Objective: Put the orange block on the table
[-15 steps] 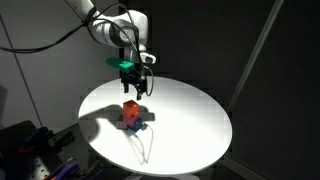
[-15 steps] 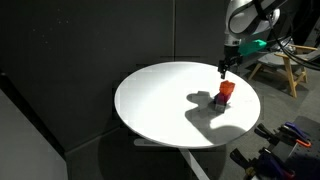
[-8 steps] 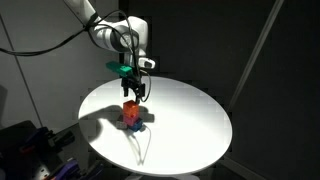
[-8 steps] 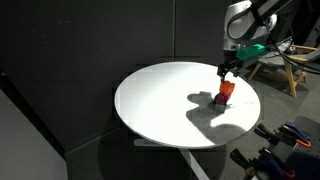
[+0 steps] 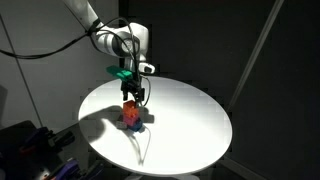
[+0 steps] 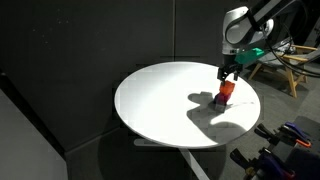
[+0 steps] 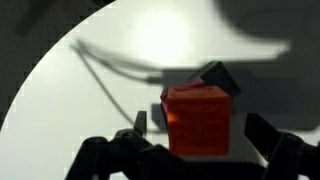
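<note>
Orange-red and bright, the orange block (image 5: 131, 106) sits on top of a small stack of other blocks (image 5: 134, 123) on the round white table (image 5: 190, 115). The gripper (image 5: 134, 95) hangs just above it, and in the wrist view its fingers (image 7: 140, 122) are spread wide, one to each side of the block, pinching nothing. The danger, as I judge it, is a grasp taken too high, catching only the top edge so the block slips out on the lift. A finger brushing the stack on the way down could also knock the whole pile over.
</note>
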Controlling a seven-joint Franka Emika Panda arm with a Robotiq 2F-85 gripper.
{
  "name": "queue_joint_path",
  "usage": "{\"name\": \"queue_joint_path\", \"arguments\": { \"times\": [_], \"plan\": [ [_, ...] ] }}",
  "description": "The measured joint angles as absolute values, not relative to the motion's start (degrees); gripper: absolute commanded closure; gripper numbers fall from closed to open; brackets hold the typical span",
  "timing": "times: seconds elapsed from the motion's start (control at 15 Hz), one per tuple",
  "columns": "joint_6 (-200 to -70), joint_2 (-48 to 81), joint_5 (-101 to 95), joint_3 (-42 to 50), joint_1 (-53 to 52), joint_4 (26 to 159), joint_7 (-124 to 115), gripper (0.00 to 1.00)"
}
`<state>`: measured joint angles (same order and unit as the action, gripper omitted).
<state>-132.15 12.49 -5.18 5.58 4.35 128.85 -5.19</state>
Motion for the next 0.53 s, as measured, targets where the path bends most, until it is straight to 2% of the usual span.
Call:
{"name": "queue_joint_path", "arguments": {
  "times": [0.2,0.27,0.33,0.53],
  "plan": [
    [-132.15,13.34,-5.18,5.62,4.35,128.15,-5.27,0.0],
    [-132.15,13.64,-5.18,5.65,4.35,127.85,-5.34,0.25],
    [-132.15,13.93,-5.18,5.69,4.35,127.54,-5.47,0.26],
    [-132.16,14.67,-5.19,5.83,4.31,126.82,-5.97,0.51]
  ]
}}
